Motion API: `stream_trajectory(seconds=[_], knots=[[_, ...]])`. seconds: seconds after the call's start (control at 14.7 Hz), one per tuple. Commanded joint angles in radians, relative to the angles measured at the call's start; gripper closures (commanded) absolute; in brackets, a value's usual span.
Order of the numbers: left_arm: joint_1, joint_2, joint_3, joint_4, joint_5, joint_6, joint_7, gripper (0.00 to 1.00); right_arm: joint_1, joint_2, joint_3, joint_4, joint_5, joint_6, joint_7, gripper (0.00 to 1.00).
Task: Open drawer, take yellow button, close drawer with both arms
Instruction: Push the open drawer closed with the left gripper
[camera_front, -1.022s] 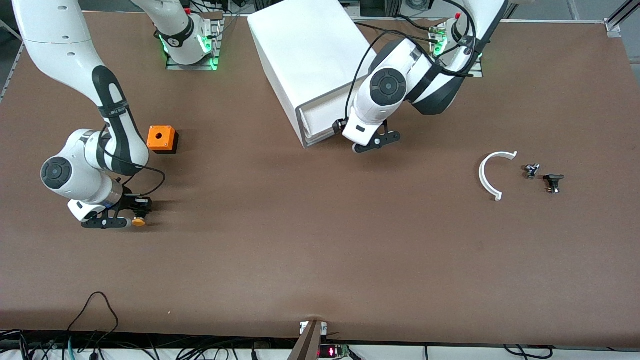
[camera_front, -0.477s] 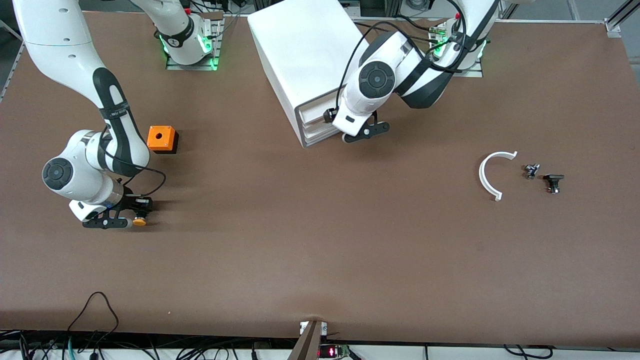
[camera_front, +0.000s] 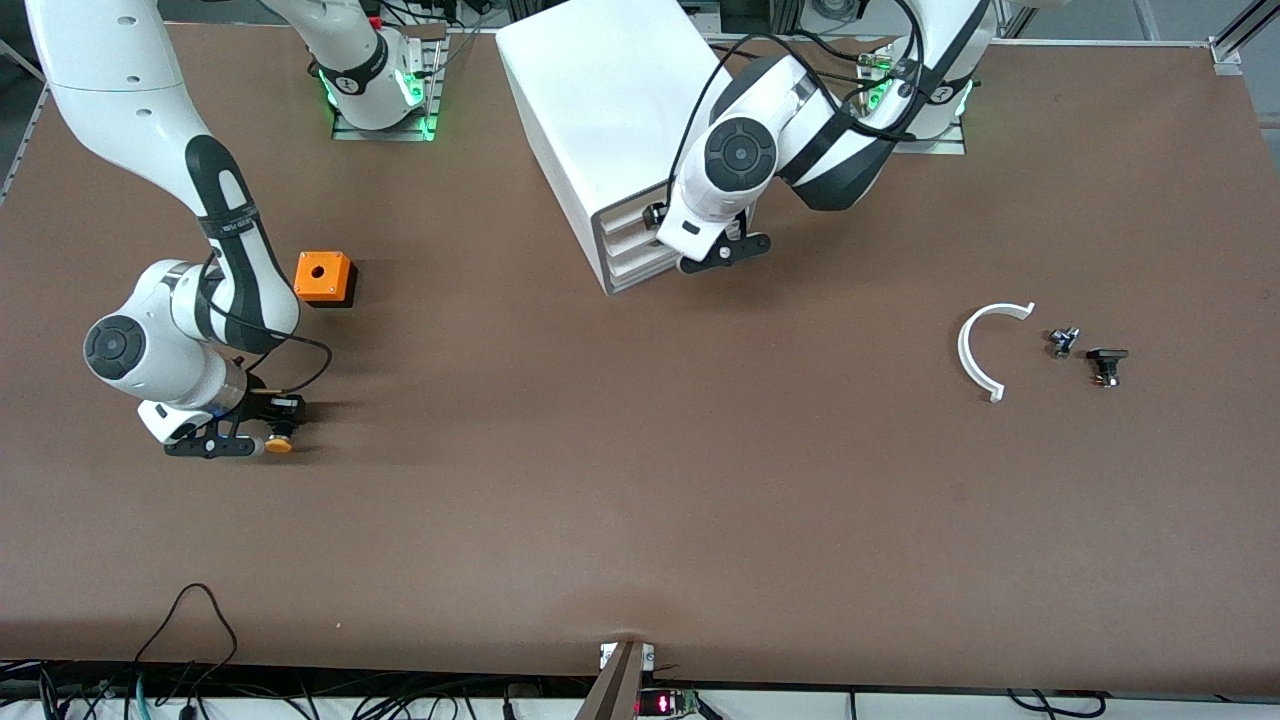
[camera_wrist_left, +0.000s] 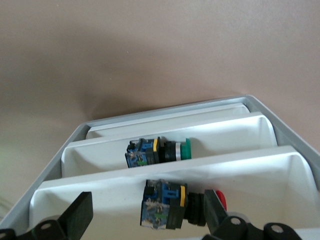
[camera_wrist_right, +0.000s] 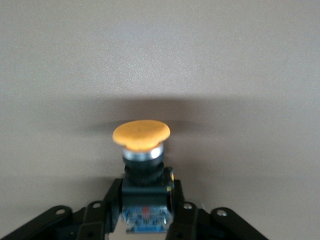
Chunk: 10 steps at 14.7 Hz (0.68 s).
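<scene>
one button (camera_wrist_right: 141, 136) sits between the right gripper (camera_wrist_right: 145, 212) jaws.

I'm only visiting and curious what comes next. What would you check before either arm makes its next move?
1. Button is out of the cabinet and at the right tool: ok.
2. Button rests on the table: cannot tell.
3. Left tool is open at the cabinet's front: ok.
4. Top drawer is pushed fully in: cannot tell.
5. Orange cube sits apart from the right tool: ok.
</scene>
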Motion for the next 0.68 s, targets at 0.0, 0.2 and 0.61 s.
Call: stream_trajectory(seconds=[0.0,0.2,0.61], knots=[[0.0,-0.034,-0.013,-0.015,-0.028,-0.021,0.012,0.02,-0.013,-0.014,0.015,0.003,0.021,0.002,-0.01,0.0],[0.011,-0.036,-0.012,-0.008,-0.028,-0.024,0.014,0.02,-0.012,-0.02,0.015,0.011,0.021,-0.001,-0.016,0.0],[0.13,-0.051,-0.003,0.099,0.062,-0.035,0.049,0.01,-0.01,-0.055,0.016,0.009,0.021,-0.004,-0.021,0.0]])
